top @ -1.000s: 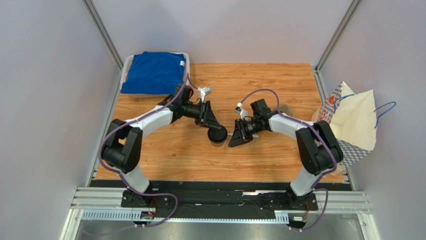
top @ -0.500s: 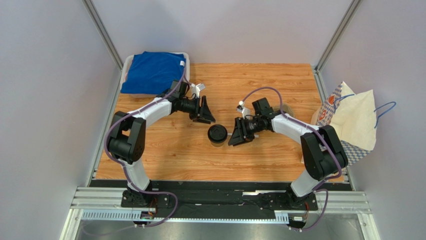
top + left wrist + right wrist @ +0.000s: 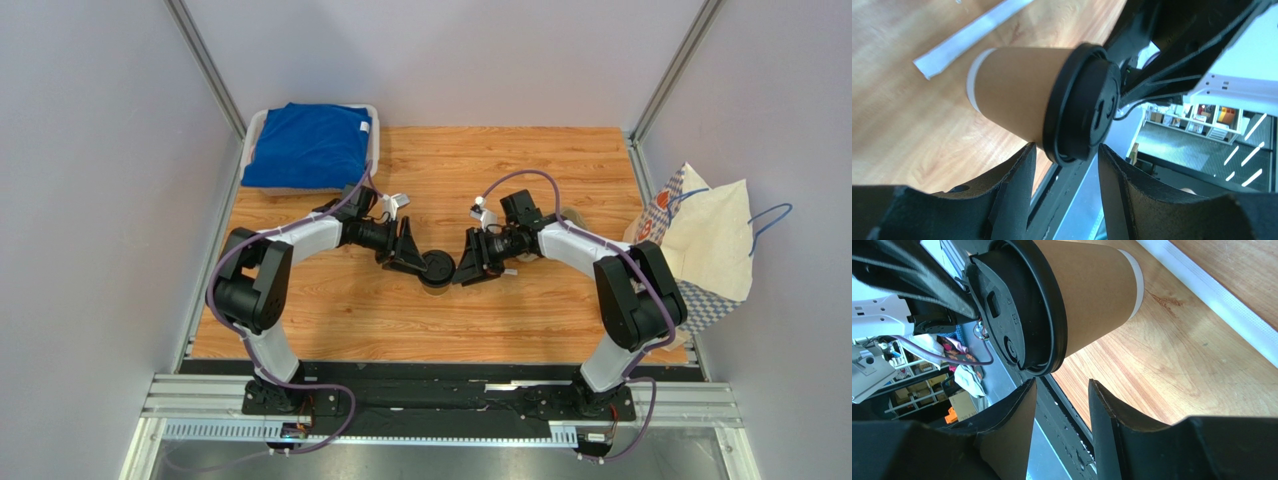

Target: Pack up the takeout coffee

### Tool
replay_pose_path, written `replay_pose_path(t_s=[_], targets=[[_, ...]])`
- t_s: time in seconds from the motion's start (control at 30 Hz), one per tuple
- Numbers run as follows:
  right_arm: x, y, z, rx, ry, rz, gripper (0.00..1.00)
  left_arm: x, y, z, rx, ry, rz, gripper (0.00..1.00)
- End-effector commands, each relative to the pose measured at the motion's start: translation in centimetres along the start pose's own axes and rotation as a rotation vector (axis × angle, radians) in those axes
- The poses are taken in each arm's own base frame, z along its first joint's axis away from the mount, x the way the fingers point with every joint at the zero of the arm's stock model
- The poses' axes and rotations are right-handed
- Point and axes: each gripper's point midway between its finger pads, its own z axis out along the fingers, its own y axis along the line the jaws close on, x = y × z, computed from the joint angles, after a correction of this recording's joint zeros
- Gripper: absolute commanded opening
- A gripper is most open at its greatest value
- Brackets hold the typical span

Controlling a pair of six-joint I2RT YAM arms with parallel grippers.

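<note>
Left gripper (image 3: 419, 262): fingers spread, nothing clamped. It sits at 9 o'clock of the takeout coffee (image 3: 437, 268), tips level with the lid. In the left wrist view the left gripper (image 3: 1066, 150) has the black lid (image 3: 1087, 110) right at the mouth of its open jaws; I cannot tell whether a fingertip touches the rim.

Change from half a second ago: the left gripper was then at about 11 o'clock of the cup and clearly apart from it. It has swung down and in, and is now just beside the lid.

Right gripper (image 3: 467, 268): also spread, holding nothing, at 3 o'clock of the cup. It has edged a little closer than half a second ago. In the right wrist view the right gripper (image 3: 1062, 382) shows the lid (image 3: 1012, 305) and the tan cup wall (image 3: 1092, 285) just past its open fingertips, with the left arm's black fingers beyond the lid.

The cup stands upright, lid on, near the middle of the wooden table (image 3: 480, 160), in the same spot as before and bracketed by the two grippers.

A white wrapped straw (image 3: 967, 37) lies flat on the wood near the cup's base, also seen from the right wrist (image 3: 1212, 295).

Blue cloth (image 3: 310, 145) lies at 11 o'clock of the cup, at the far left corner. Paper bag (image 3: 705, 240) is at 3 o'clock, past the table's right edge. Both are unchanged.
</note>
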Motion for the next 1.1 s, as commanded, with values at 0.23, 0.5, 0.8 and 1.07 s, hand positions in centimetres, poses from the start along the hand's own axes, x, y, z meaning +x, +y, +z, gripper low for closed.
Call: replay_pose_path(t_s=[0.23,0.5,0.8,1.07], targets=[[-2.1,1.0,-0.6,-0.049,-0.030,-0.033,0.48,2.8,-3.6,-0.7,0.090,0.004,0.097,0.57],[-2.8,0.8,-2.6,-0.051,-0.034,-0.073,0.59,3.6,-3.9,-0.8,0.090,0.013,0.125,0.57],[-5.0,5.4,-4.9,-0.122,-0.135,-0.116,0.46,1.3,-9.8,-5.5,0.162,-0.131,0.285,0.49],[-4.2,7.5,-2.4,-0.175,-0.105,-0.044,0.35,-0.7,-10.3,-2.4,0.155,-0.140,0.265,0.27]])
